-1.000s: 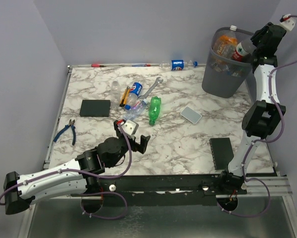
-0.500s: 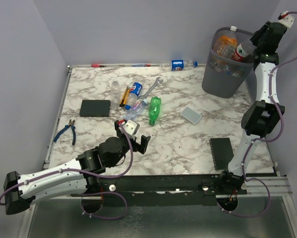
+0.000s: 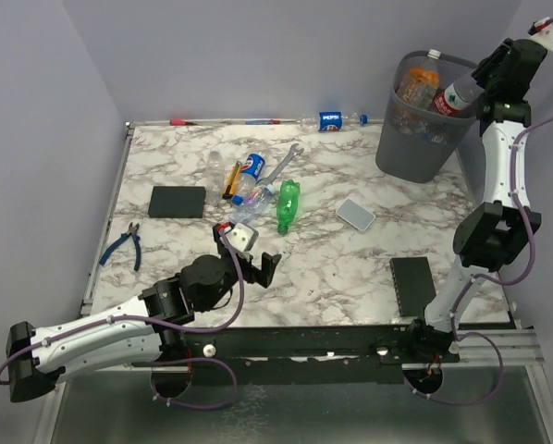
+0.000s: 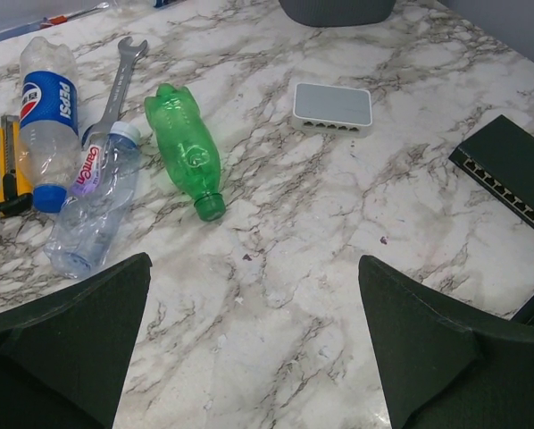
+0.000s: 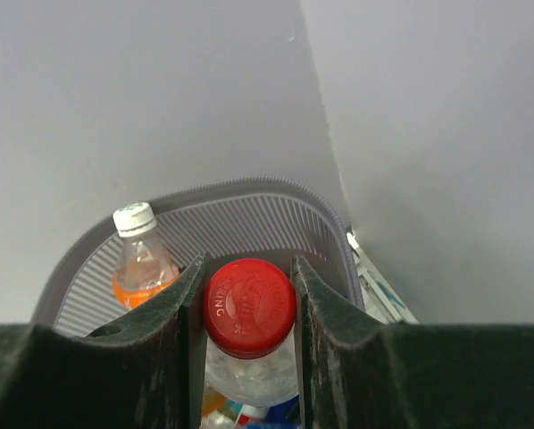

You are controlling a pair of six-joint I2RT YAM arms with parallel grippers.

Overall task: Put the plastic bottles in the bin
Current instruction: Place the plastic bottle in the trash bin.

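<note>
- I had the right gripper [image 5: 247, 279] raised at the far right corner, its jaws narrow and clamped on the neck of a red-capped bottle [image 5: 249, 315].
- That bottle hung base-down over the mouth of the bin [image 3: 415, 148], near its right rim.
- An orange bottle [image 3: 417, 85] with a white cap already stood inside the bin, among other bottles I couldn't make out clearly.
- The left gripper [image 4: 254, 344] hovered low over the table [image 3: 332, 268] near the front, jaws spread wide and holding nothing.
- Ahead of it a green bottle [image 4: 187, 147] lay on its side, cap towards me.
- Left of that lay a clear bottle [image 4: 97, 201] and a Pepsi bottle [image 4: 45, 112], close together, with a wrench [image 4: 120, 85] just beside them.
- A second Pepsi bottle [image 3: 330, 119] lay at the table's far edge, left of the bin.
</note>
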